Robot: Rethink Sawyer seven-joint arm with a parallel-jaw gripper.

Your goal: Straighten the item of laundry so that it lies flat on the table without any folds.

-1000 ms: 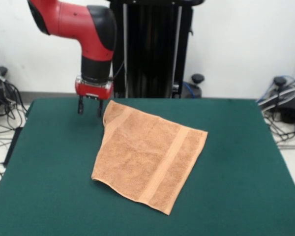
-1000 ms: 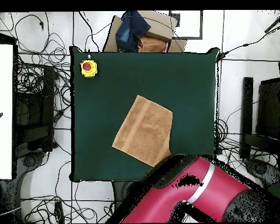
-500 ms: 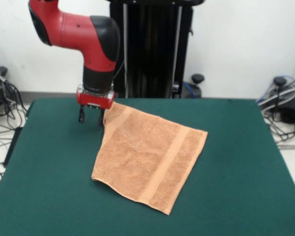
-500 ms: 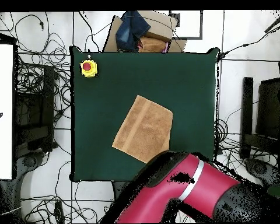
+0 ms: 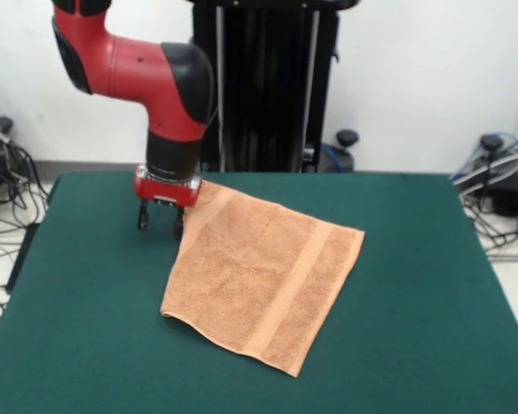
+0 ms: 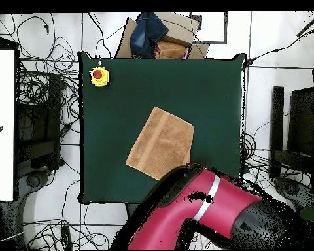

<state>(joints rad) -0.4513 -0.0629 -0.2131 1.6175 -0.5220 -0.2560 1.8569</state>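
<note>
Gripper (image 5: 160, 222) hangs at the left of the front view, its two fingers spread and empty, tips low above the table (image 5: 86, 310), just beside the towel's upper-left corner. The towel (image 5: 263, 272) lies at centre frame, doubled over on itself, skewed. The step in hand looks like approach to that corner; next, a pinch on the top layer only, then a pull to unfold it.
</note>
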